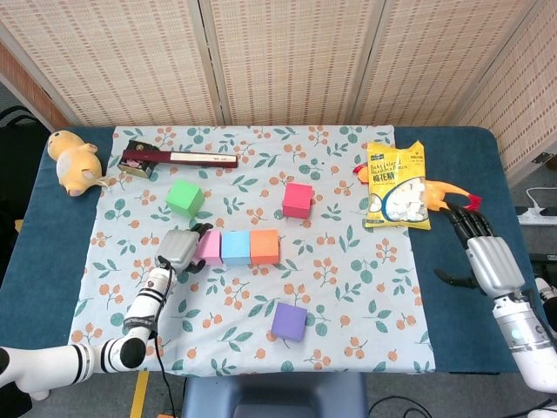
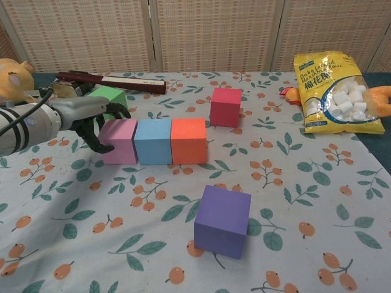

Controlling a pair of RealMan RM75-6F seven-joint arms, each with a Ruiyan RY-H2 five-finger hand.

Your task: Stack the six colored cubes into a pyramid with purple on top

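1. The fingers [image 2: 98, 137] of the left hand [image 2: 79, 116] are curled beside the pink cube [image 2: 120, 141], their tips at its front and back faces; whether the cube is actually held cannot be told.
2. The right hand [image 1: 487, 257] is held above the blue worktop [image 1: 452, 305] with fingers spread, holding nothing.
3. The pink cube, blue cube [image 2: 153, 141] and orange cube [image 2: 189, 140] are seen in a touching row on the floral cloth [image 2: 293, 195]; the green cube [image 1: 185, 198] lies behind the left hand; the red cube [image 2: 226, 107] stands apart behind the row; the purple cube [image 2: 223, 221] sits alone in front.
4. A marshmallow bag [image 1: 397, 185], a plush toy [image 1: 74, 162] and a dark red box [image 1: 178, 158] are seen farther out.
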